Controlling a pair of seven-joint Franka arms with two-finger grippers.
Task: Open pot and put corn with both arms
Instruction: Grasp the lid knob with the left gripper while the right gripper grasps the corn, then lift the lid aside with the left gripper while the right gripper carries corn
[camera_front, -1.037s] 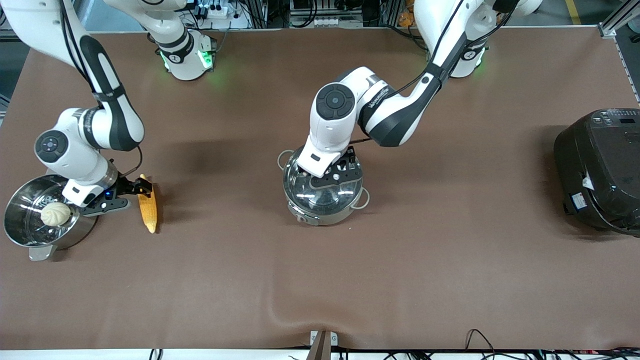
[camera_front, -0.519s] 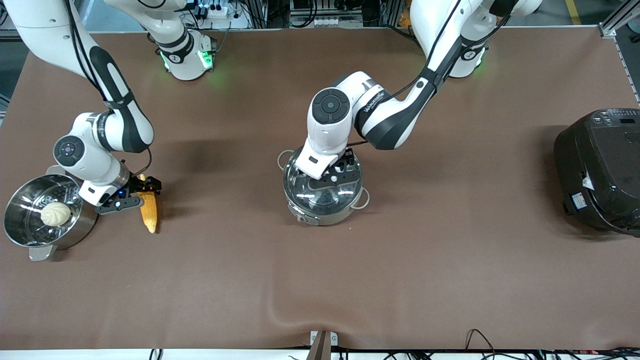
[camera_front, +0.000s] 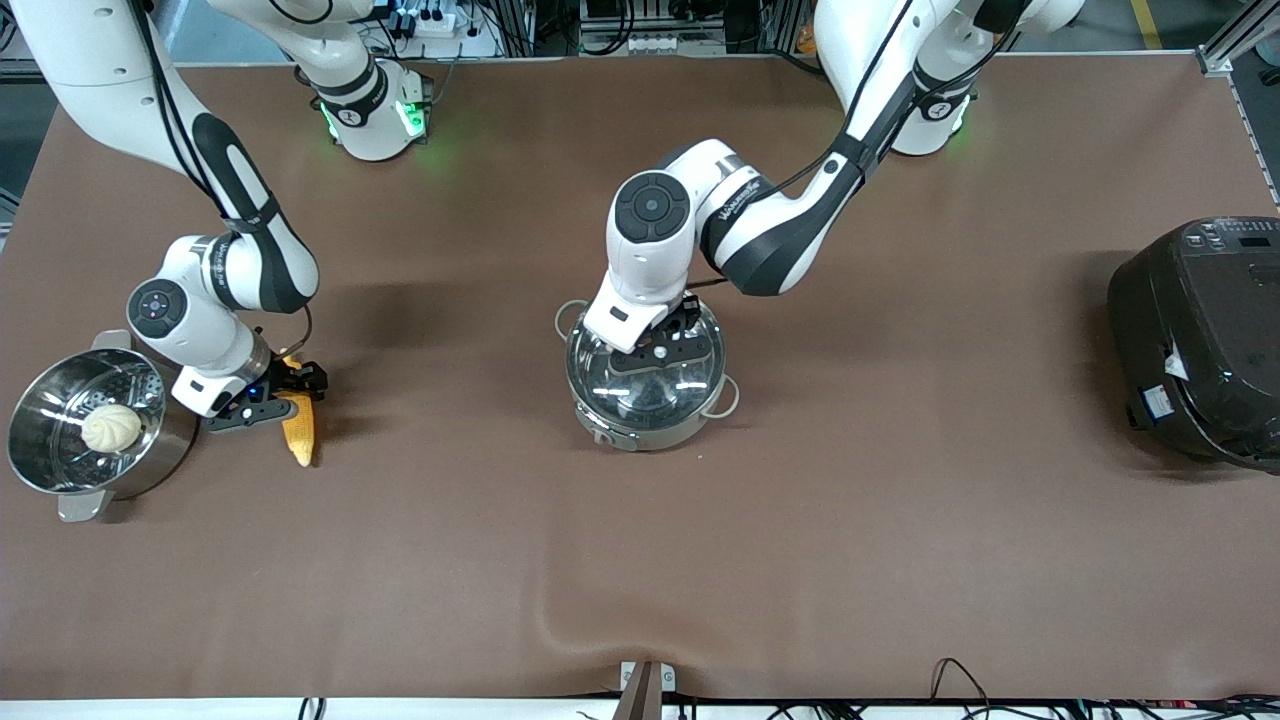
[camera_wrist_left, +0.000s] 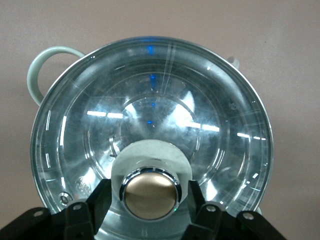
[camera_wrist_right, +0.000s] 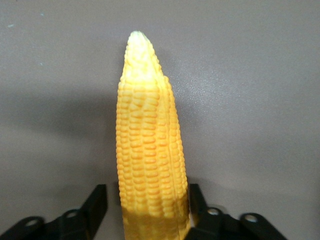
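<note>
I see my left gripper (camera_wrist_left: 150, 200) spread around the knob (camera_wrist_left: 151, 193) on the pot (camera_front: 646, 385); right gripper (camera_wrist_right: 145, 207) straddles the corn (camera_wrist_right: 148, 160), fingers apart, at the right arm's end from the pot.

My arms are glossy white with black joint bands and round dark caps; black cables trail along them, green lights glow at my bases, and each black claw shows small silver screws.

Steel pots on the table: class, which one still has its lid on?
The pot mid-table, under the left gripper, wears a glass lid. The steamer pot beside the corn is open, with a bun inside.
</note>
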